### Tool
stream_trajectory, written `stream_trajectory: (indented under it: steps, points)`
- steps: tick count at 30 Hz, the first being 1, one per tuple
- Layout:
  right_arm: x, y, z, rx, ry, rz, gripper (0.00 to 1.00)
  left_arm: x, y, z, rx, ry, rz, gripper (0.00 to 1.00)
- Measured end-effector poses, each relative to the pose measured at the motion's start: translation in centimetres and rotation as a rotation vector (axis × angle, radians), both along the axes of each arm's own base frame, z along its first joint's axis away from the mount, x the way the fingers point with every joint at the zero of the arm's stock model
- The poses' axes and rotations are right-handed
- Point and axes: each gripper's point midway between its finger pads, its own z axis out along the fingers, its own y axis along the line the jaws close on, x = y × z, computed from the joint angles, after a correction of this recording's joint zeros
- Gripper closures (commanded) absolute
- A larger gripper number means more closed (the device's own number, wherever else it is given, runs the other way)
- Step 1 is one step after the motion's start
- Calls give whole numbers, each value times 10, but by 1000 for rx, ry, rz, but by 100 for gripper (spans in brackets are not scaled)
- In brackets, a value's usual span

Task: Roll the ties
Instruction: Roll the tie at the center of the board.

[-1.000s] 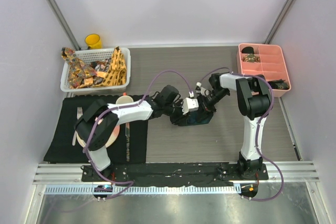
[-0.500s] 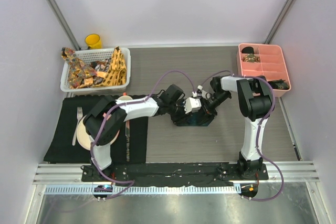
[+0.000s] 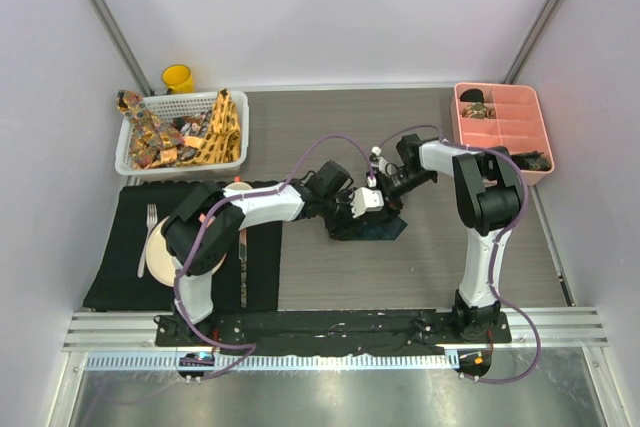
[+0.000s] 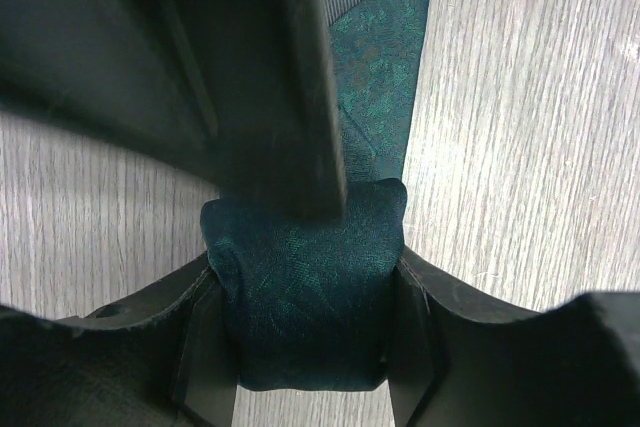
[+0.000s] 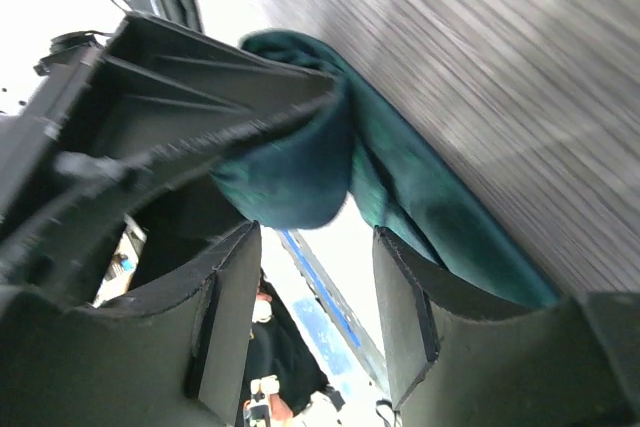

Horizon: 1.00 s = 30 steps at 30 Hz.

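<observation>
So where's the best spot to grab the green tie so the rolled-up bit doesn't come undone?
Probably the plump rolled end of the teal tie, pinched across its width, coming from the side opposite the flat tail. The roll sits snugly in the left gripper that way; the tail lies too flat on the table.

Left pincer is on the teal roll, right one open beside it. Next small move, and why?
Probably close the right pincer onto the teal tie before the left pincer lets go: its rolled end sits between the left jaws, a flat tail lies unrolled beyond, and the right jaws stand open just short.
</observation>
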Motion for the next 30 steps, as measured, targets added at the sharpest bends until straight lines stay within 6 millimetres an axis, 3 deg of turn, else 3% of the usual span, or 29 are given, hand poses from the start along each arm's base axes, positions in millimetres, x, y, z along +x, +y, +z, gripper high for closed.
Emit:
stream_trajectory:
  steps: [9,13,18,21,22,23,27,30]
  points:
    - [4,24,5,72,7,-3,50,0,-1,0,-1,0,-6,47]
    - [2,25,1,87,25,1,57,-1,-1,-1,1,5,-10,47]
    - [-2,22,-3,150,61,23,49,1,-1,-1,7,11,-12,47]
    - [-5,21,-5,180,73,37,51,0,-1,0,6,17,-19,47]
    - [-7,20,-6,184,76,40,54,0,-2,-1,6,18,-25,47]
    - [-8,19,-5,186,73,45,67,-1,-2,-1,5,18,-28,47]
    - [-9,19,-4,192,69,56,99,-2,-2,-1,2,19,-35,45]
    - [-9,16,-5,173,73,55,99,-2,-2,0,-1,22,-36,39]
